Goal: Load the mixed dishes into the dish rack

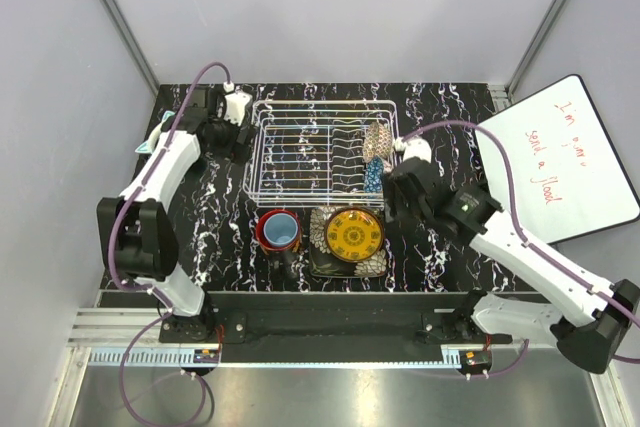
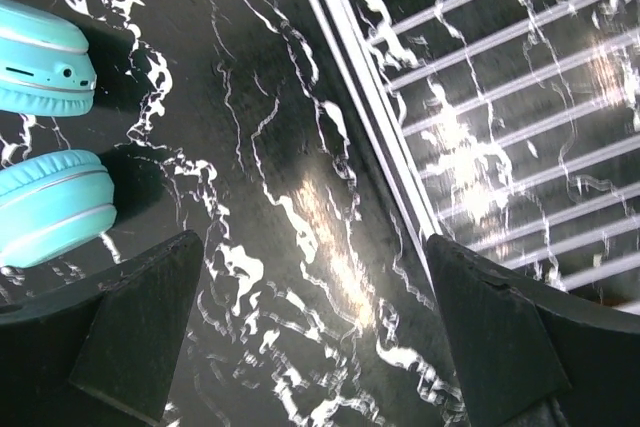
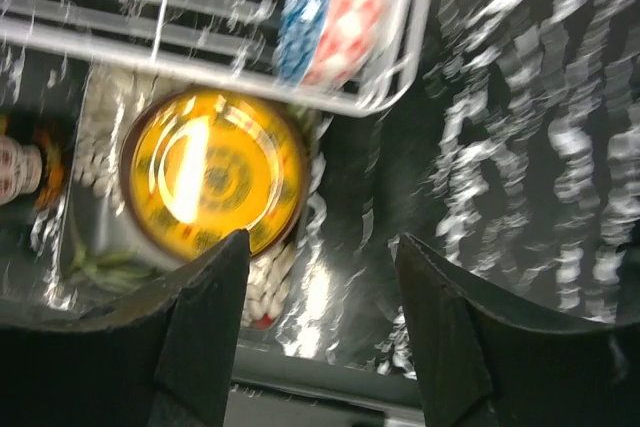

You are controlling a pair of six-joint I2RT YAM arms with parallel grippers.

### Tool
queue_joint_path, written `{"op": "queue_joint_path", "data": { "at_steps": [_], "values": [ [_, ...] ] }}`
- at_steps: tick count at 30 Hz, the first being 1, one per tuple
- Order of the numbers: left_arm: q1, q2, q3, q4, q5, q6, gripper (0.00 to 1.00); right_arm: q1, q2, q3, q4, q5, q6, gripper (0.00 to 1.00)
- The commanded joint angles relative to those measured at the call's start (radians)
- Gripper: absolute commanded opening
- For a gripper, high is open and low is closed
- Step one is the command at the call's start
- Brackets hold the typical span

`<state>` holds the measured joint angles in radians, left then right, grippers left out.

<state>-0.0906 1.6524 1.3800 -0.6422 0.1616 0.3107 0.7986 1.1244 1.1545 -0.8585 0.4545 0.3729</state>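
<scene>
The dish rack (image 1: 300, 152) is a white wire basket in the middle of the table. A gold lattice bowl (image 1: 378, 139) stands on edge at its right end; the right wrist view shows a separate blue and checkered dish in front of it. In front of the rack a light blue cup (image 1: 282, 229) sits inside the red mug (image 1: 262, 227). Beside them the mustard-yellow plate (image 1: 354, 234) (image 3: 215, 172) lies on the black square flowered plate (image 1: 325, 265) (image 3: 95, 137). My right gripper (image 1: 397, 202) (image 3: 322, 247) hangs open and empty just right of the plates. My left gripper (image 1: 220, 135) (image 2: 315, 287) is open over bare table by the rack's left rim (image 2: 370, 107).
Teal headphones (image 2: 40, 62) (image 1: 160, 134) lie left of the left gripper. A whiteboard (image 1: 560, 157) with red writing leans at the right. Grey walls enclose the table on three sides.
</scene>
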Motion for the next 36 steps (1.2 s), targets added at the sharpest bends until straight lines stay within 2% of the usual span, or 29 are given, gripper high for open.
{"op": "queue_joint_path", "data": {
  "at_steps": [1,5,7,8,16,24,36],
  "values": [
    [-0.058,-0.141,0.074,-0.089,0.09,0.131,0.98,0.008,-0.063,-0.179,0.173,-0.255,0.081,0.65],
    [-0.203,-0.158,0.162,-0.23,0.104,0.191,0.98,0.008,-0.089,-0.275,0.223,-0.3,0.074,0.61],
    [-0.263,-0.161,0.179,-0.25,0.084,0.197,0.98,0.008,-0.072,-0.292,0.246,-0.335,0.06,0.59],
    [-0.328,-0.16,0.174,-0.258,0.075,0.203,0.98,0.008,-0.068,-0.308,0.256,-0.342,0.061,0.59],
    [-0.621,-0.125,-0.019,-0.208,-0.014,0.214,0.97,0.004,-0.002,-0.375,0.398,-0.344,0.078,0.56],
    [-0.666,-0.034,-0.025,-0.152,-0.013,0.196,0.97,-0.032,0.069,-0.47,0.551,-0.298,0.149,0.56],
    [-0.718,-0.008,-0.145,0.076,-0.033,0.163,0.96,-0.084,0.179,-0.53,0.707,-0.321,0.173,0.54]
  ]
}}
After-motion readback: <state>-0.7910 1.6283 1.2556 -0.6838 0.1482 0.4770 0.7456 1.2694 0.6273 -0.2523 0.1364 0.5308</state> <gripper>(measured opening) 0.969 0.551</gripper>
